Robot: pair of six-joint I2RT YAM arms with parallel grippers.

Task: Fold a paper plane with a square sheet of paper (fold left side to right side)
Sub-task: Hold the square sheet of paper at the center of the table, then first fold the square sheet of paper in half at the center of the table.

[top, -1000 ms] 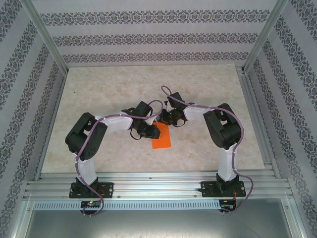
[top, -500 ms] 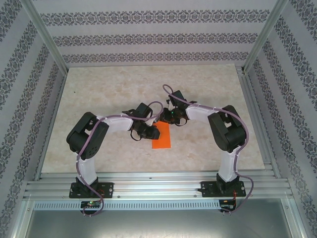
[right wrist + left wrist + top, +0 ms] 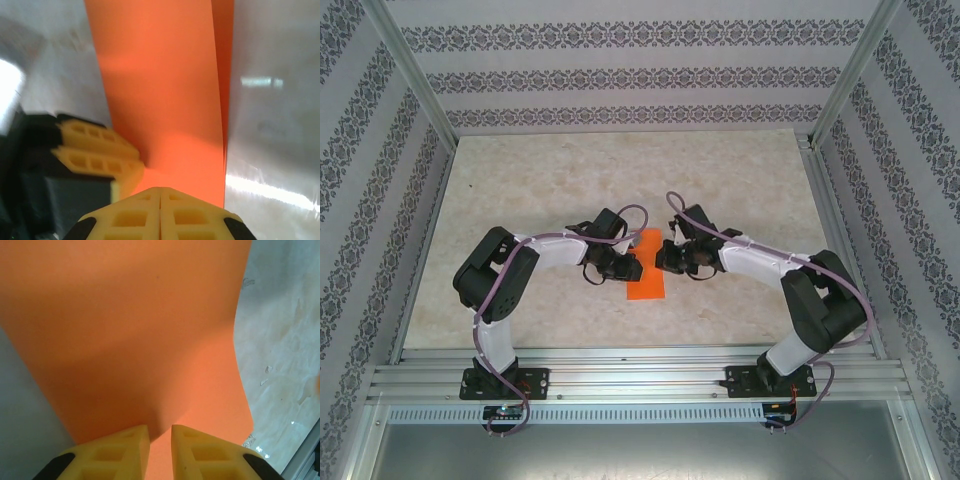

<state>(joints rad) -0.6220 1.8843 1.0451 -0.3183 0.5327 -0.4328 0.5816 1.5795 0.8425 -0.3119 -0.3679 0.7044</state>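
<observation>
two grippers are seen from above, met near the middle of the table. the left gripper is set at the left edge of the square sheet of paper, which lies as a narrow orange strip, and the right gripper is set at its right edge.

from the left wrist, the yellow fingers are drawn narrow, and the arched sheet lies under them.

from the right wrist, the fingers are pressed together with nothing between, at the strip's near end.
</observation>
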